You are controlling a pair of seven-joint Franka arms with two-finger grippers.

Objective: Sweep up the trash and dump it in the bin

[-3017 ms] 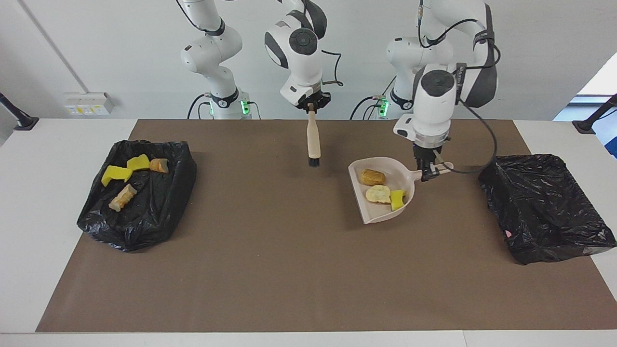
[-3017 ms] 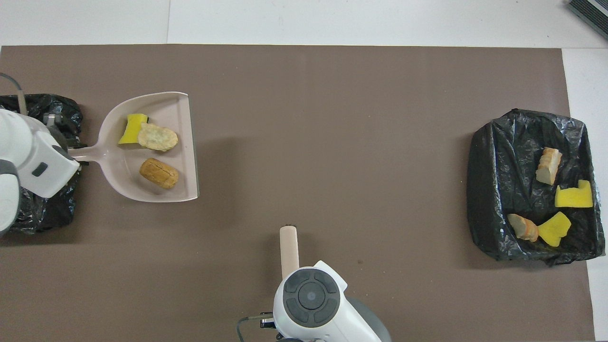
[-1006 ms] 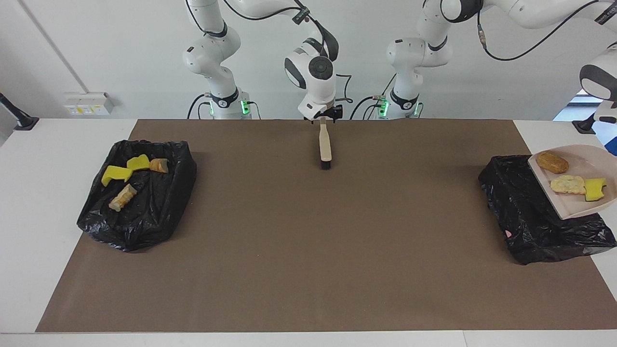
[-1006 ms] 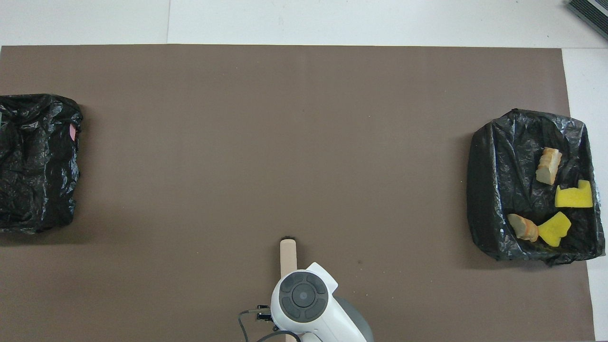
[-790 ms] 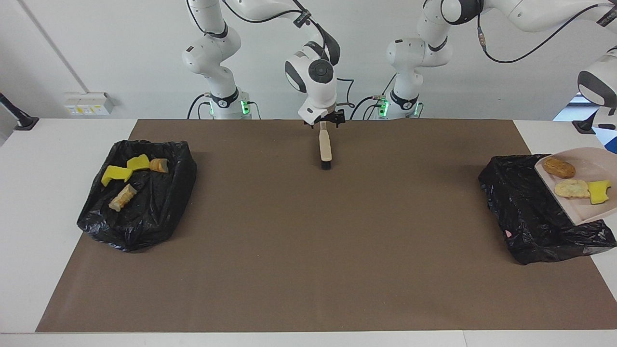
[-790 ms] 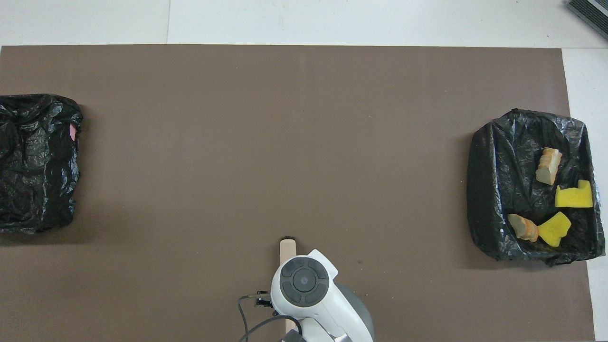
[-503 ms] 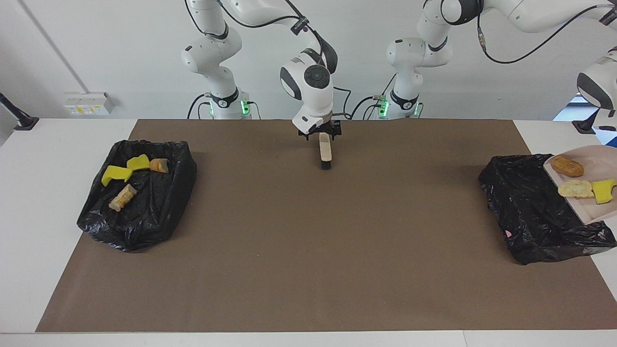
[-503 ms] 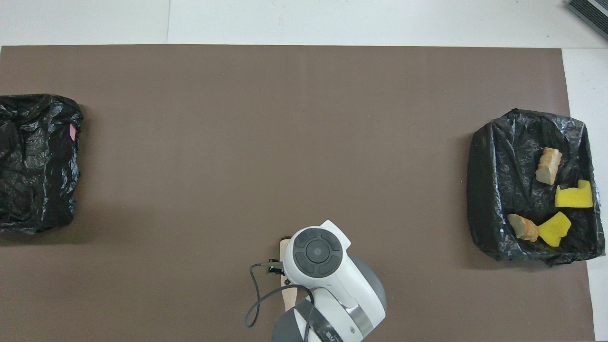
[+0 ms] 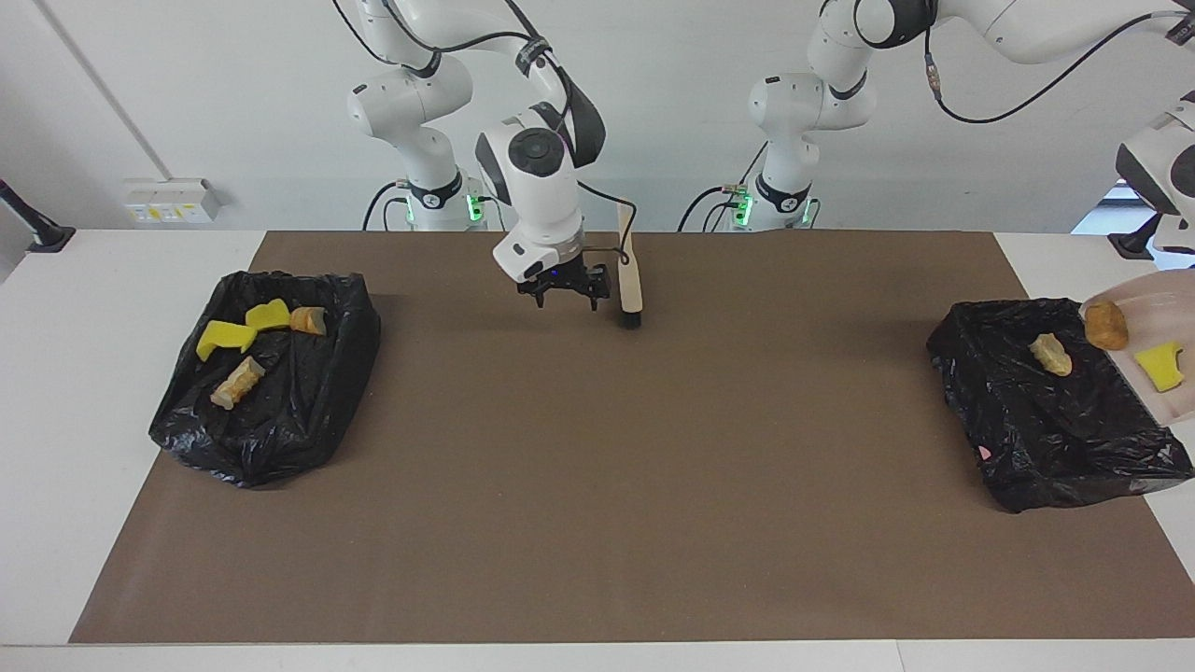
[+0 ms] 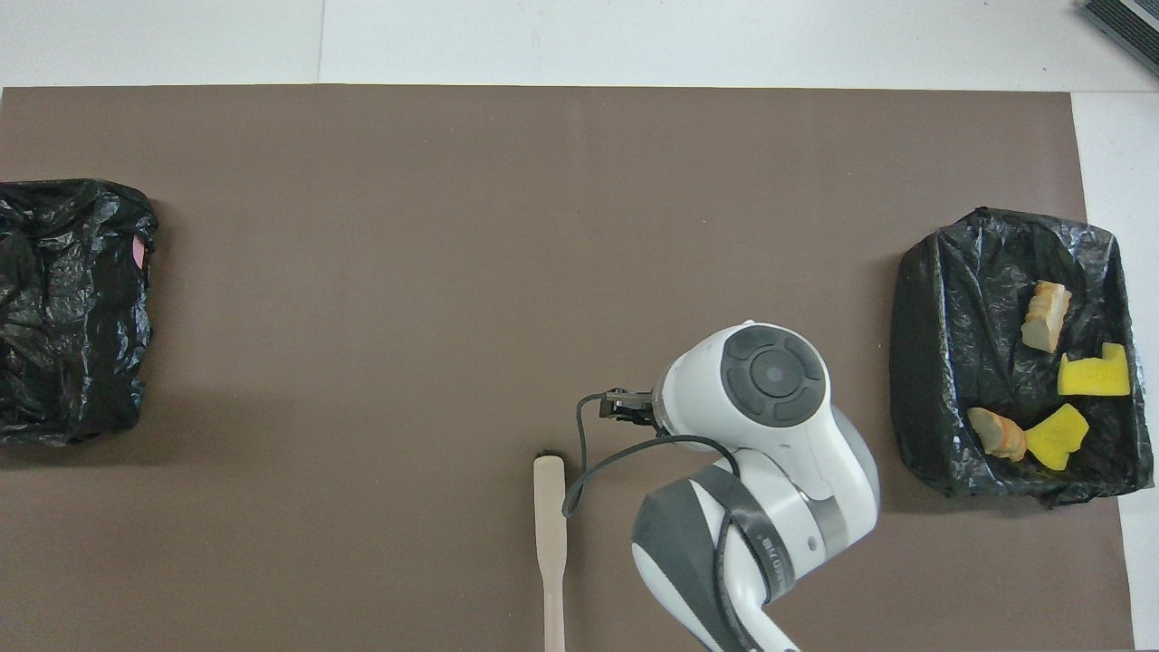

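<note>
Facing view, brush (image 9: 631,271) released, tan lump (image 9: 1049,354) dumped

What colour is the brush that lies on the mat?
The brush has a pale beige handle and black bristles; the facing view shows both best.

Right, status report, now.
Right end effector open over the mat beside brush. Left end effector shut on dustpan, tipped over bin. Tan lump in bin, bread lump and sponge scrap on dustpan. No obstruction seen.

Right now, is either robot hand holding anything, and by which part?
The left gripper, out of frame, holds the dustpan tilted over a bin; where it grips cannot be seen. The right gripper is open, empty, beside the brush.
</note>
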